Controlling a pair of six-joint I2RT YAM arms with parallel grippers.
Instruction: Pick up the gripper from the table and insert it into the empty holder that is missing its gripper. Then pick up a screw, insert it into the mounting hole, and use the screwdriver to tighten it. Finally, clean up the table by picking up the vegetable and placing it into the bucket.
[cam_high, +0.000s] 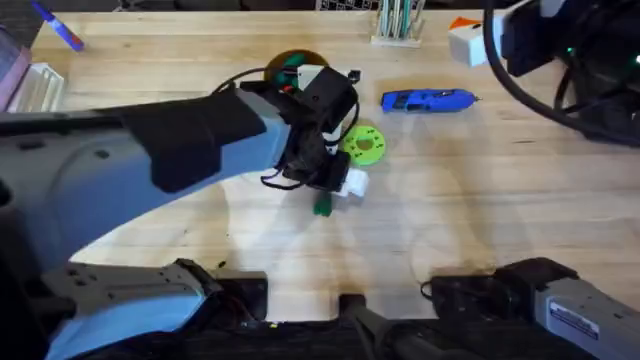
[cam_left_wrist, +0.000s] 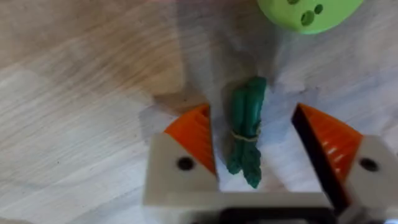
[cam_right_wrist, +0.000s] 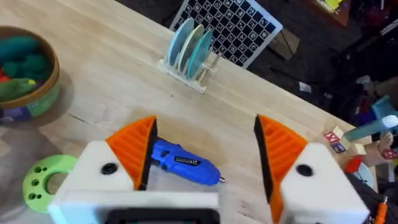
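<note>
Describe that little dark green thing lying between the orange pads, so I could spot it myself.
Start at the wooden table and find the flat lime green disc with holes. Just beside it, between the left gripper's open orange pads, lies the vegetable: a slim dark green bundle of stalks tied around the middle, unlike the round, paler disc.

Count on the wooden table (cam_high: 500, 190):

- One blue screwdriver (cam_high: 428, 99), toward the far edge.
- One green disc (cam_high: 363, 144) with holes, near the middle.
- One green vegetable (cam_left_wrist: 246, 130), a tied bundle, just beside the disc.
- One round bucket (cam_right_wrist: 31, 78) at the far side; its contents are mixed and cannot be counted reliably.
- One rack of plates (cam_right_wrist: 190, 55) at the far edge, apparently three plates.
</note>
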